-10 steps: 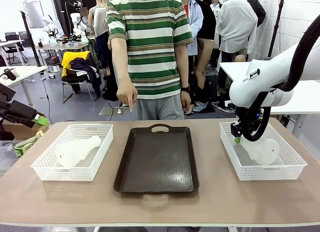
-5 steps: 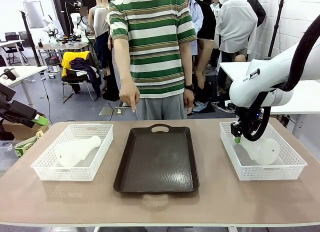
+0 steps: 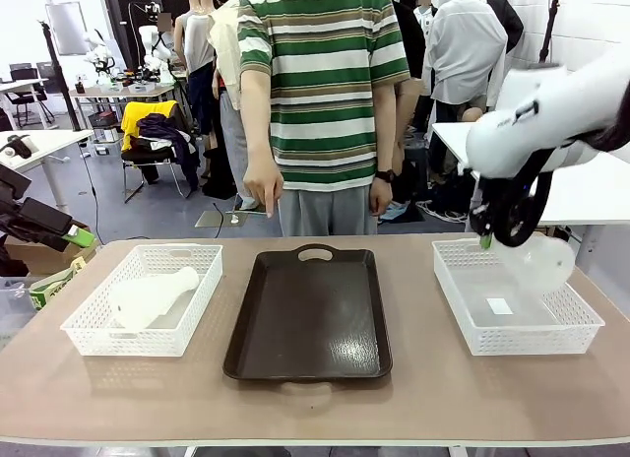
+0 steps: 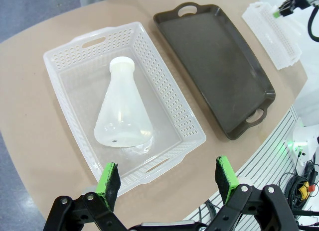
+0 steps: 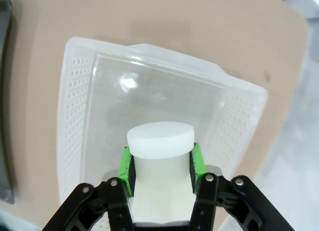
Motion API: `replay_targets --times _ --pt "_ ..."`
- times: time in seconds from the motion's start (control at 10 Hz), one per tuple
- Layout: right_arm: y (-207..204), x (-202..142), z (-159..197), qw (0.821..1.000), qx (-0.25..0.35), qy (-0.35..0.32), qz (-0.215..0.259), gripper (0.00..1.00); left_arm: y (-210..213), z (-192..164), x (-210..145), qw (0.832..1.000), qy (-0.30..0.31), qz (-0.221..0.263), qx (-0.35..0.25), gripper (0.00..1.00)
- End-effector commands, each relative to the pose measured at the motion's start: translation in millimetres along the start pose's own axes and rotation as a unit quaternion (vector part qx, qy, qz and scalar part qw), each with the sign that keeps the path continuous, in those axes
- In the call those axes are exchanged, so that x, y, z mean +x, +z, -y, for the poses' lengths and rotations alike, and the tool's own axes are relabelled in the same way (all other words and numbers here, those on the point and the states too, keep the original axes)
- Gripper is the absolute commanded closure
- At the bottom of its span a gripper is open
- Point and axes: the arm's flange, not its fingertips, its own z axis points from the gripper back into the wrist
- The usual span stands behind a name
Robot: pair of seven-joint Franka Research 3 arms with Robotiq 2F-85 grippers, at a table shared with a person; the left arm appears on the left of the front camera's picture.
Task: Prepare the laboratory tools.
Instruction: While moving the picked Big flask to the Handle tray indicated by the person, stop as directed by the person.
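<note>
One frosted-white flask (image 3: 538, 263) hangs above the right white basket (image 3: 451, 301), its neck pinched by my right gripper (image 3: 485, 240). In the right wrist view the green pads (image 5: 126, 170) clamp the neck just under the flask's cap (image 5: 160, 139), with the gripper (image 5: 160, 165) shut on it. A second flask (image 3: 148, 295) lies on its side in the left white basket (image 3: 91, 339). My left gripper (image 3: 77, 236) waits off the table's left edge. In the left wrist view it (image 4: 167, 178) stands open, well above that lying flask (image 4: 122, 114).
A dark brown tray (image 3: 308, 314) lies between the baskets, also seen as the tray (image 4: 214, 66) in the left wrist view. A person in a striped shirt (image 3: 325, 93) stands at the far edge, hands hanging down. The right basket (image 5: 79, 106) sits below the lifted flask.
My right arm has lifted the flask up out of the right basket, a little to the right. The person has stepped to the right. The left arm has stayed put.
</note>
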Motion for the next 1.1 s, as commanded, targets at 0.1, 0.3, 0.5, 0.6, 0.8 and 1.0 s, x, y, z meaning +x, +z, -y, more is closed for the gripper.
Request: replay_targets --times 0.1,0.3,0.5,0.6,0.8,1.0 --pt "78.5 -7.5 -3.7 0.999 -0.015 -0.032 0.038 1.00 0.4 -2.9 0.0 1.000 -0.008 0.007 -0.011 0.00" --pt "138.5 2.0 -32.7 0.997 -0.027 0.035 0.066 1.00 0.4 -2.9 0.0 1.000 -0.008 0.007 -0.011 0.00" --pt "174.2 19.0 -83.0 0.992 -0.034 0.083 0.087 1.00 0.4 -2.9 0.0 1.000 -0.008 0.007 -0.011 0.00" --pt "187.2 29.4 -117.7 0.988 -0.025 0.117 0.097 1.00 0.4 -2.9 0.0 1.000 -0.008 0.007 -0.011 0.00" --pt "193.7 53.0 -178.2 0.980 -0.012 0.169 0.105 1.00 0.4 -2.9 0.0 1.000 -0.008 0.007 -0.011 0.00" --pt "177.8 66.4 -235.9 0.971 0.021 0.218 0.098 1.00 0.4 -2.9 0.0 1.000 -0.008 0.007 -0.011 0.00"
